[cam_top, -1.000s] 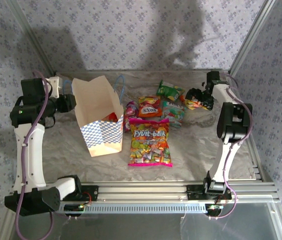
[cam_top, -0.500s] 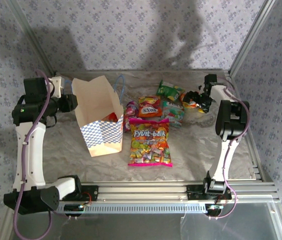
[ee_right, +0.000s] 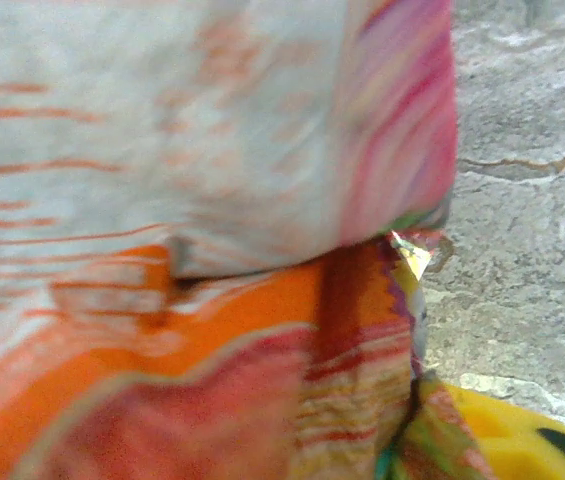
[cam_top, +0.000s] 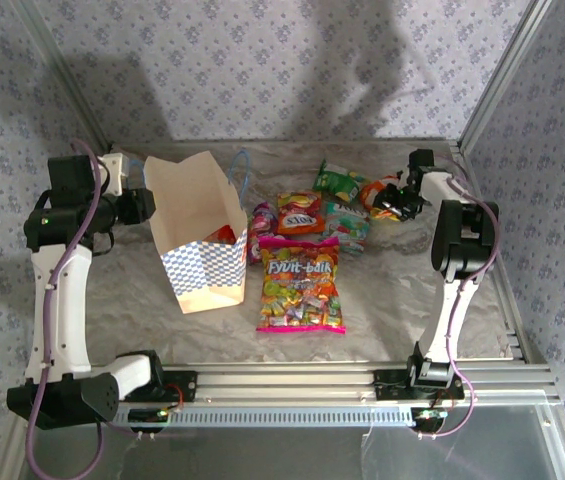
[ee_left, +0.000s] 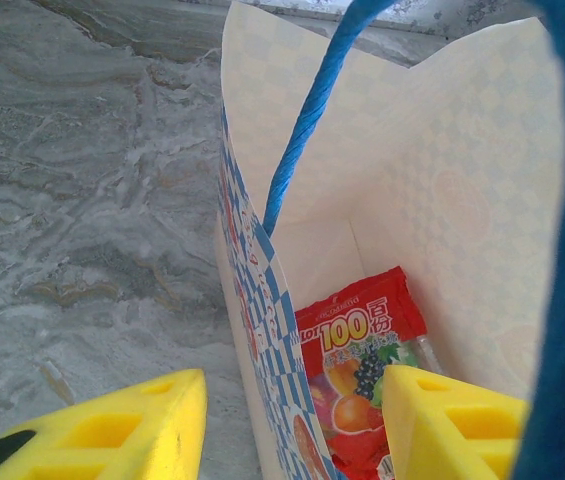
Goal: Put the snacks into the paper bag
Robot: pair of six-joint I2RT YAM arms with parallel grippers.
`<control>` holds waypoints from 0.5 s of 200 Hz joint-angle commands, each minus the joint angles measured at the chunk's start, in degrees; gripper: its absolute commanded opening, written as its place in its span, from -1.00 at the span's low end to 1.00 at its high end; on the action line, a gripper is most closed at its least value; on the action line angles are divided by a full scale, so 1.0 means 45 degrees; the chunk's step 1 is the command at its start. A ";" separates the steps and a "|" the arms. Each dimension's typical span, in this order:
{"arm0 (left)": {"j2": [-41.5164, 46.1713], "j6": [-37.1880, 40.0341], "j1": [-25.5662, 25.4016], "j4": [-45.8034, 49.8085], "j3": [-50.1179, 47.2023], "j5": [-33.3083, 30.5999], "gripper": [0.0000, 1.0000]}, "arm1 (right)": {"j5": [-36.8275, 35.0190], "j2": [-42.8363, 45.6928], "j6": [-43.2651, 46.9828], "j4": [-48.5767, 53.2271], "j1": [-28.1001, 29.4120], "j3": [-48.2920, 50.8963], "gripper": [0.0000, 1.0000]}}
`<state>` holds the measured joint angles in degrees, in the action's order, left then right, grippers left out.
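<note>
**A:** What lies nearest the arm bases?

**B:** The large pink bag (cam_top: 301,283) lies flat on the grey marbled desk (cam_top: 122,290), roughly midway between the two arms. Just left of it stands the paper bag (cam_top: 197,235), upright with its mouth open and its checkered side facing the near edge.

**A:** Is anything in it?

**B:** A red packet (ee_left: 362,385) sits low inside, beside the checkered wall.

**A:** And the left pincer (cam_top: 145,205)?

**B:** It is at the bag's left rim with its fingers spread. In the wrist view one yellow finger (ee_left: 112,430) is outside the wall and the other is inside, next to the red packet. The paper passes between them, and neither finger visibly presses it. A blue cord handle (ee_left: 307,120) rises just past them.

**A:** What lies farther back?

**B:** A cluster of snacks sits just beyond the pink bag. An orange packet (cam_top: 300,213) touches its far edge, a purple one (cam_top: 260,230) lies between the orange packet and the paper bag, and a teal one (cam_top: 347,225) lies to the right. A green packet (cam_top: 339,182) is farthest back.

**A:** And the right pincer (cam_top: 384,200)?

**B:** It is at the far right, just beside the green packet, on an orange-and-red packet (cam_top: 374,190). The wrist view is blurred. That packet (ee_right: 212,380) lies very close to the lens, with a yellow finger (ee_right: 507,440) under its corner. It cannot be told whether the fingers are clamped on the packet or merely around it.
</note>
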<state>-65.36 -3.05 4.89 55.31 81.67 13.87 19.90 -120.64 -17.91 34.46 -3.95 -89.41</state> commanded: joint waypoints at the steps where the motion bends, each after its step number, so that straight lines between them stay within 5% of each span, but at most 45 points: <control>1: 0.0282 -0.0086 -0.0077 -0.0065 0.0444 -0.0070 0.00 | -0.0301 0.0313 0.0113 0.0291 0.0017 0.0259 -0.26; 100: 0.0540 -0.0221 -0.0070 0.0208 0.0599 0.0022 -0.01 | -0.0608 0.1593 0.0489 0.0640 0.0272 0.0614 -0.60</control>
<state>-64.12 -3.16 4.75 55.46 81.69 13.82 18.28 -118.06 -17.02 35.75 -3.42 -88.05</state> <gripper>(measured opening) 0.496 0.317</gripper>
